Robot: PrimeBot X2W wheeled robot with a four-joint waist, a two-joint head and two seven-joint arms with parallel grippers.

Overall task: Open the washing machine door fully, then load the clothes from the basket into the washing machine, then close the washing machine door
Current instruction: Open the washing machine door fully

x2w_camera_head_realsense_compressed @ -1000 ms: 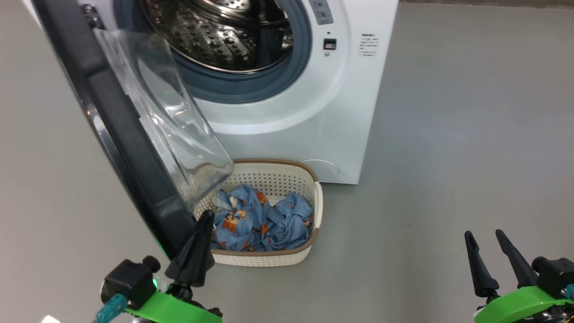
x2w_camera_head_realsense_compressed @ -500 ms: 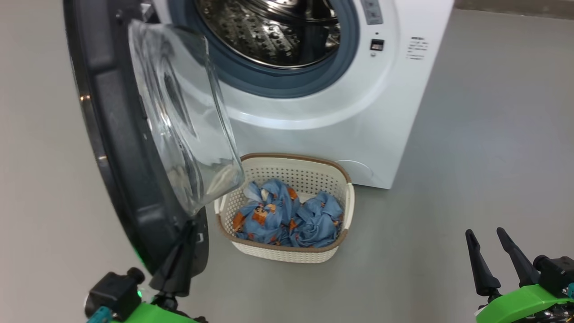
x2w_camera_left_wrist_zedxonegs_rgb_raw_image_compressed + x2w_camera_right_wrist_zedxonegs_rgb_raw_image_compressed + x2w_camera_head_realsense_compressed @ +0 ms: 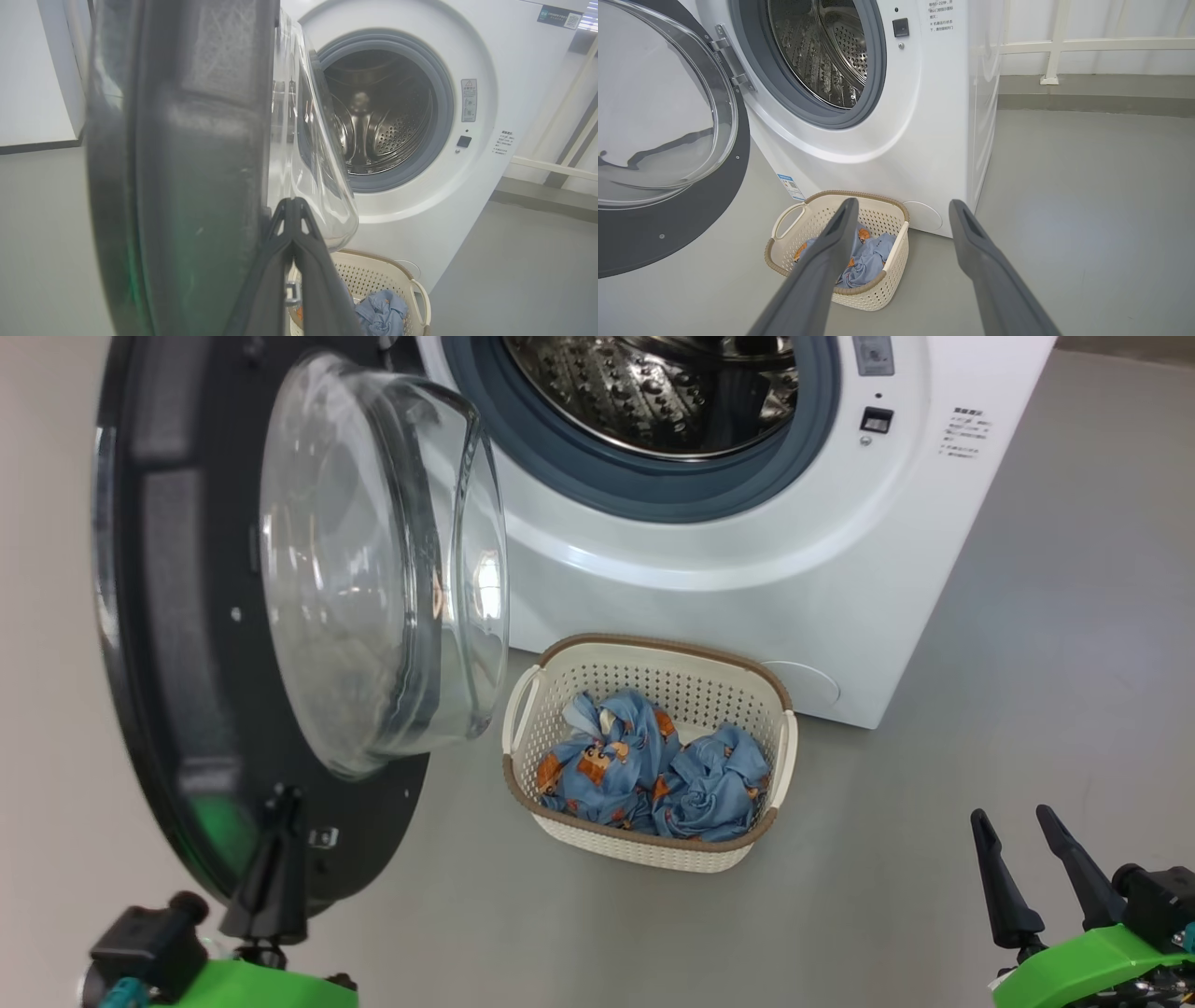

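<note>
Two bundles of clothes (image 3: 653, 770) lie in the basket (image 3: 653, 851), at the foot of the washing machine (image 3: 747, 588). Washing machine door (image 3: 168, 709) stands wider than half a second ago; camera also shifted. Left end effector (image 3: 284, 800) pinched closed, tips at the door's lower rim. Right end effector (image 3: 1011, 814) wide, empty.

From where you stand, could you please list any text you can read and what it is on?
No text can be read.
Small printed lines on the washing machine front: too small.
Blue label sticker low on its front: too small.
Warning sticker beside the drum: blurred.
</note>
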